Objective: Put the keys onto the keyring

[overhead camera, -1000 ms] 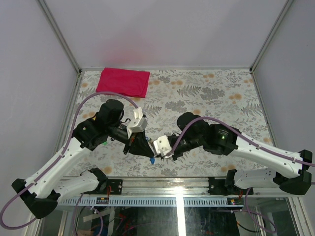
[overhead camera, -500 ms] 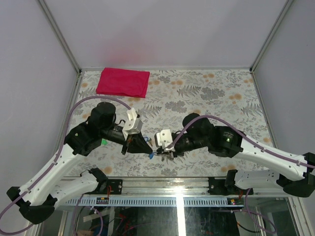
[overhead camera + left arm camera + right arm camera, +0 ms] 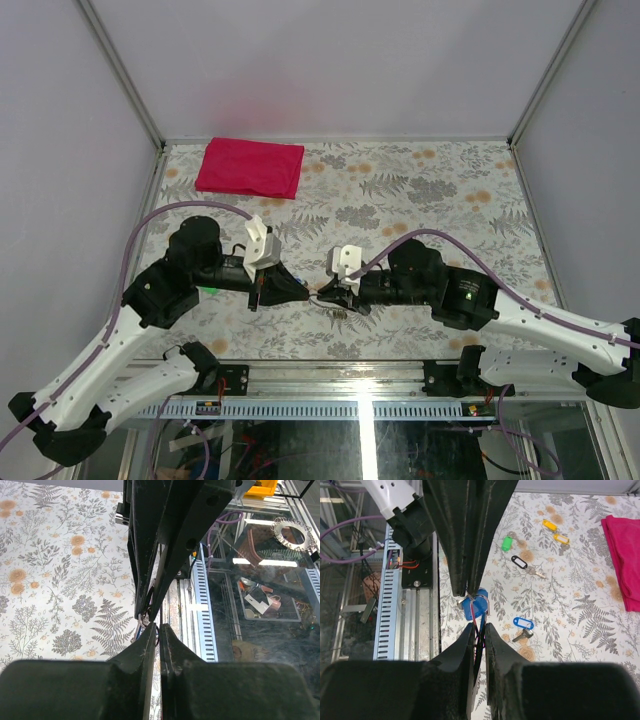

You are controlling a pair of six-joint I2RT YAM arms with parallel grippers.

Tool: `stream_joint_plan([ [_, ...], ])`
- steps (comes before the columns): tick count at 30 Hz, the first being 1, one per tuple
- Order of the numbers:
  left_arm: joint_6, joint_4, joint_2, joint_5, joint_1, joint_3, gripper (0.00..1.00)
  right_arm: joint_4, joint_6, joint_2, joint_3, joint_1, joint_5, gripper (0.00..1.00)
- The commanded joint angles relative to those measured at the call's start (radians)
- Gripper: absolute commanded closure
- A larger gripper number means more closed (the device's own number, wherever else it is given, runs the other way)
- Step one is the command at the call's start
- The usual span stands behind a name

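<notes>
- right gripper (image 3: 477, 626): fingers pinched in with a narrow gap, clamped on a thin wire loop of the keyring (image 3: 478, 632) that runs between the pads
- the keys (image 3: 476, 608): blue heads bunched just past the right fingertips, hanging on the wire, held up off the table (image 3: 420, 190)
- left gripper (image 3: 156, 628): clenched almost fully, only a slit between the fingers; its tip meets the right gripper's tip head-on, right at the ring and blue heads; can't tell whether it actually pinches anything
- top view: both arms reach inward and the tips touch near the middle of the front edge, high over the floral surface
- loose on the table beyond the grippers, seen from the right wrist: blue tag (image 3: 522, 623) nearest, then black tag (image 3: 519, 561), green tag (image 3: 506, 543), and two yellow tags (image 3: 549, 525) farthest out, all lying apart from each other
- red cloth (image 3: 250, 167): folded flat at the far left corner, well apart from the grippers
</notes>
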Motion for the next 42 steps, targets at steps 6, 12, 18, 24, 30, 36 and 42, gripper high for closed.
stream_joint_plan([
  [6,-0.055,0.070,-0.033,-0.058,-0.004,-0.013,0.86,0.066,0.009,-0.030,0.037,-0.003,0.098,1.00],
  [12,-0.126,0.158,-0.061,-0.127,-0.004,-0.058,0.73,-0.051,0.063,-0.003,0.109,-0.002,0.172,1.00],
  [18,-0.240,0.296,-0.125,-0.271,-0.004,-0.170,0.64,-0.102,0.135,-0.020,0.112,-0.003,0.258,1.00],
  [24,-0.333,0.394,-0.183,-0.384,-0.005,-0.271,0.59,-0.151,0.278,-0.039,0.147,-0.002,0.403,1.00],
  [30,-0.412,0.494,-0.205,-0.452,-0.004,-0.352,0.52,-0.260,0.429,0.002,0.214,-0.002,0.465,1.00],
  [36,-0.449,0.531,-0.190,-0.546,-0.004,-0.369,0.44,-0.342,0.506,0.062,0.287,-0.002,0.507,1.00],
  [42,-0.501,0.568,-0.164,-0.585,-0.004,-0.387,0.40,-0.334,0.520,0.071,0.299,-0.002,0.556,1.00],
])
